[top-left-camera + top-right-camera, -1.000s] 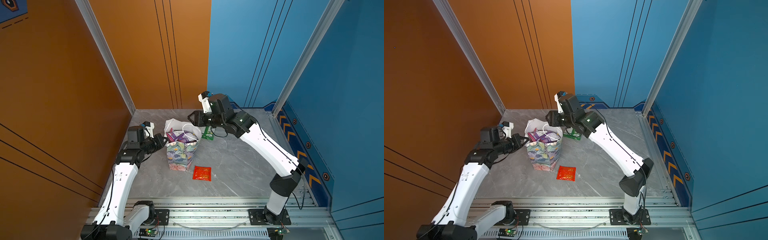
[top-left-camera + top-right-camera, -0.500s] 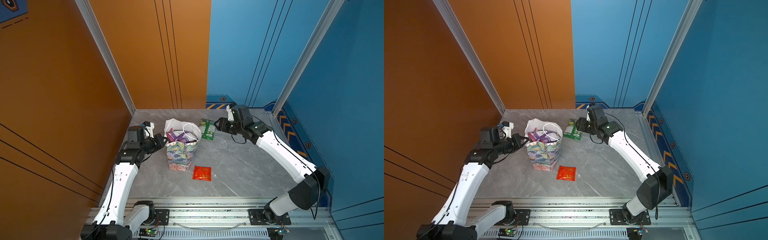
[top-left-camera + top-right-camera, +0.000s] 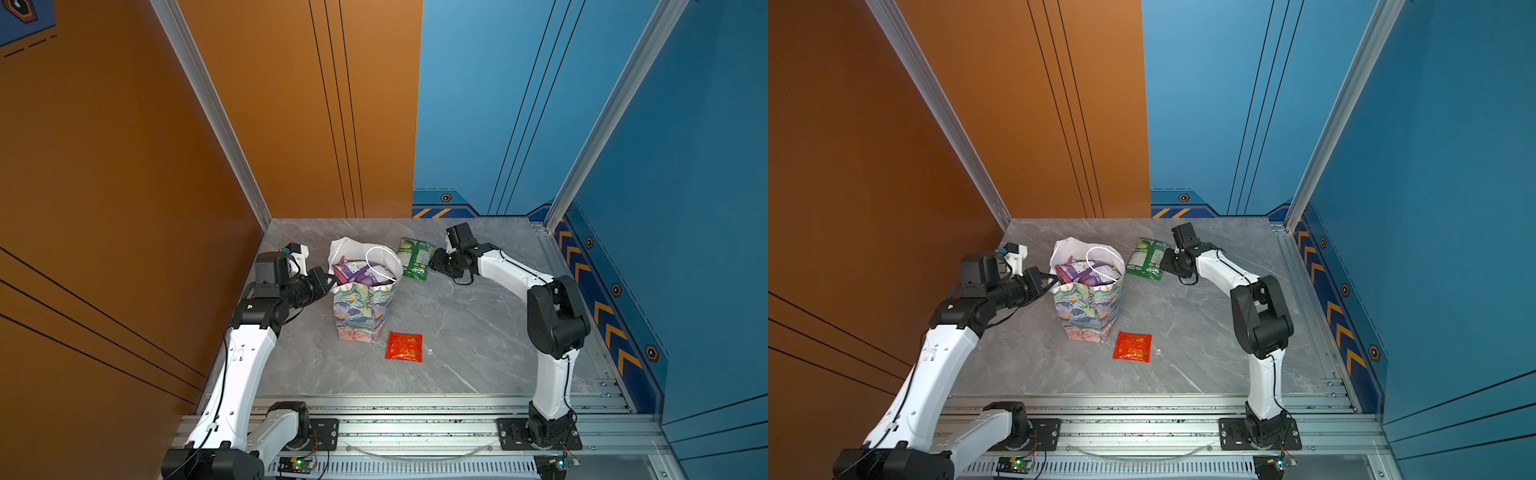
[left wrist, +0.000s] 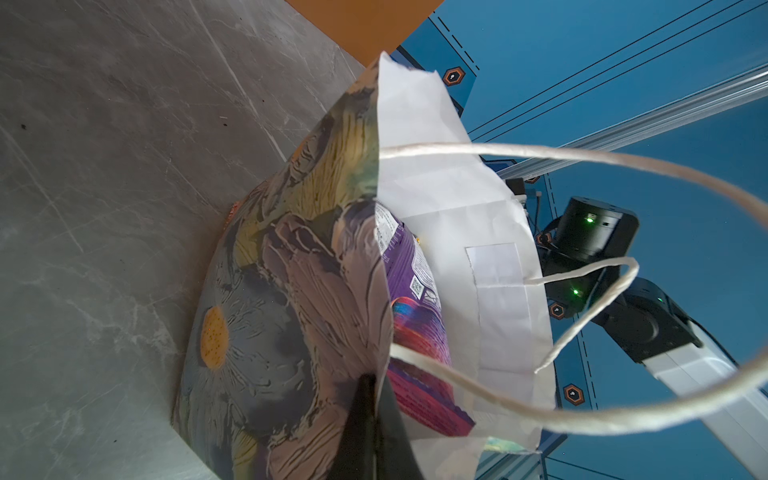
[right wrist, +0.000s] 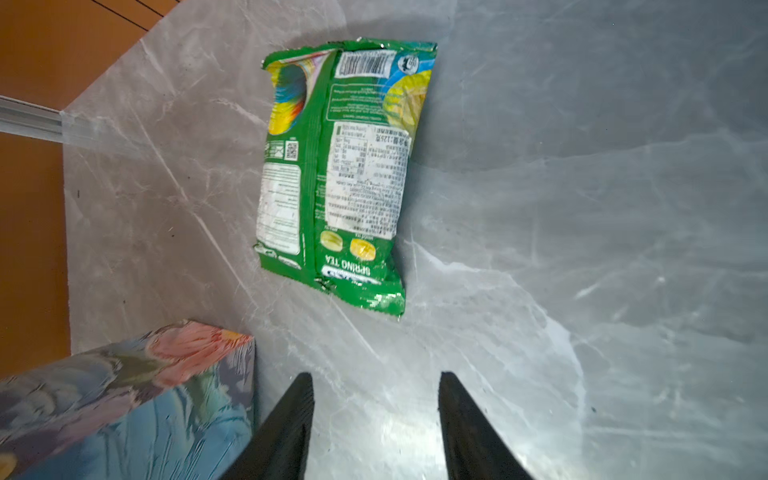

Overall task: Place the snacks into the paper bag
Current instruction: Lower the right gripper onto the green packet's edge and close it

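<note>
Your right gripper (image 5: pixel 376 386), open and empty, has moved from over the paper bag (image 3: pixel 362 307) down near the green packet (image 5: pixel 336 166). Your left gripper (image 4: pixel 372 388) pinches the bag's rim, so green likely goes in next.

Both top views are bright, evenly lit and sharp, with faint shadows. In the right wrist view glare whitens the grey marble tabletop (image 5: pixel 399 428) at lower centre; the floral-printed paper bag (image 5: pixel 124 395) at lower left is blurred.
</note>
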Robot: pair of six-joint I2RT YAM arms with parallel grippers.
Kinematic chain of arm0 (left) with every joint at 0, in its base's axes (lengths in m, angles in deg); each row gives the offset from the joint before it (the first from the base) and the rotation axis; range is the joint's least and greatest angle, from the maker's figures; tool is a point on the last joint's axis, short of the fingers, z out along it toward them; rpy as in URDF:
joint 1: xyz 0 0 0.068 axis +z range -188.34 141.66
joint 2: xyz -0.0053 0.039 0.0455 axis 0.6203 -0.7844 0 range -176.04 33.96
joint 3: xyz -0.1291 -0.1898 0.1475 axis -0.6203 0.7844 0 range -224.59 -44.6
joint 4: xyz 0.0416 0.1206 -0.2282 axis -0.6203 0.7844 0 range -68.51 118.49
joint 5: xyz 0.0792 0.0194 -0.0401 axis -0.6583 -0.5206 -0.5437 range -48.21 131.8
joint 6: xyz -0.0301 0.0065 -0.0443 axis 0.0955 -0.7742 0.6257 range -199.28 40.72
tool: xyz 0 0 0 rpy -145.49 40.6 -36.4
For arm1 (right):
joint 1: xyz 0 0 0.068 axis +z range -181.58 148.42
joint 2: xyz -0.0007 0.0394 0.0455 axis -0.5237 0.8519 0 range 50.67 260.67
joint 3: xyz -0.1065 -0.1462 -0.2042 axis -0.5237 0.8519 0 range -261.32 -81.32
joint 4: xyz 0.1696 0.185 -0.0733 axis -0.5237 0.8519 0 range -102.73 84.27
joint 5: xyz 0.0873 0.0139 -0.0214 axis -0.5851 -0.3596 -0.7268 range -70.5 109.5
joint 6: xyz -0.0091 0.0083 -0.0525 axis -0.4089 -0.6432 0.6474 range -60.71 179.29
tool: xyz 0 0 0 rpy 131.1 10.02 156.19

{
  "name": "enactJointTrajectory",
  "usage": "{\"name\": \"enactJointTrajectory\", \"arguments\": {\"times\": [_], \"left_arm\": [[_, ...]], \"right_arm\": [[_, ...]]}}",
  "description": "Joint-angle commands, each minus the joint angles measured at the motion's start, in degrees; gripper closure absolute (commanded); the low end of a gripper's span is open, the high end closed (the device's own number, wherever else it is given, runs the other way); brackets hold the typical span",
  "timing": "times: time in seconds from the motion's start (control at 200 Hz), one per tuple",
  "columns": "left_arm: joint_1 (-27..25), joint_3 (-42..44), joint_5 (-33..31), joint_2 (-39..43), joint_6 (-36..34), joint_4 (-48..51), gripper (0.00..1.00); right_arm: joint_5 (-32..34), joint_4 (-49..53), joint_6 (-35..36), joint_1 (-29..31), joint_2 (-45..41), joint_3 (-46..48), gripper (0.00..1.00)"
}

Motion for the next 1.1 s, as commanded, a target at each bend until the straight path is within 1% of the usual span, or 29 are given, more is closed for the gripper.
{"name": "enactJointTrajectory", "arguments": {"times": [0.0, 0.12, 0.13, 0.315, 0.355, 0.571, 0.616, 0.661, 0.846, 0.891, 1.096], "left_arm": [[0.4, -1.3, 1.0, -0.6, -0.2, 0.5, 1.00], [0.4, -1.3, 1.0, -0.7, -0.5, 1.0, 1.00], [0.4, -2.6, 0.9, -0.7, -0.5, 1.0, 1.00], [0.5, -3.1, 0.9, -1.0, -0.6, 1.3, 1.00], [0.4, -3.0, 0.9, -1.1, -0.6, 1.3, 1.00], [0.5, -2.9, 0.7, -1.3, -0.7, 1.3, 1.00], [0.7, -2.8, 0.7, -1.3, -0.7, 1.3, 1.00], [0.7, -2.8, 0.7, -1.4, -0.7, 1.3, 1.00], [0.7, -2.8, 0.7, -1.4, -0.7, 1.3, 1.00], [0.7, -2.8, 0.7, -1.4, -0.7, 1.3, 1.00], [0.8, -2.5, 0.8, -1.4, -0.9, 1.3, 1.00]], "right_arm": [[-2.0, -1.2, 0.6, -0.4, 4.3, -5.2, 0.50], [-2.7, -0.6, 0.5, -0.4, 9.0, -8.8, 0.50], [-2.7, -0.6, 0.5, -0.4, 9.2, -9.0, 0.50], [-1.4, 0.6, 0.6, -0.6, 13.9, -12.8, 0.51], [-1.5, 0.7, 0.5, -0.6, 14.8, -15.1, 0.51], [-3.4, -1.5, -1.1, -0.6, 17.4, -16.2, 0.54], [-3.2, -1.9, -1.4, -0.6, 17.4, -15.8, 0.57], [-3.1, -2.4, -1.7, -0.7, 17.5, -15.4, 0.62], [-4.2, -5.7, -3.6, -1.4, 16.9, -13.5, 0.94], [-4.5, -6.0, -3.7, -1.6, 16.3, -11.3, 0.99], [-3.5, -5.1, -1.8, -1.5, 10.3, -4.5, 1.00]]}}
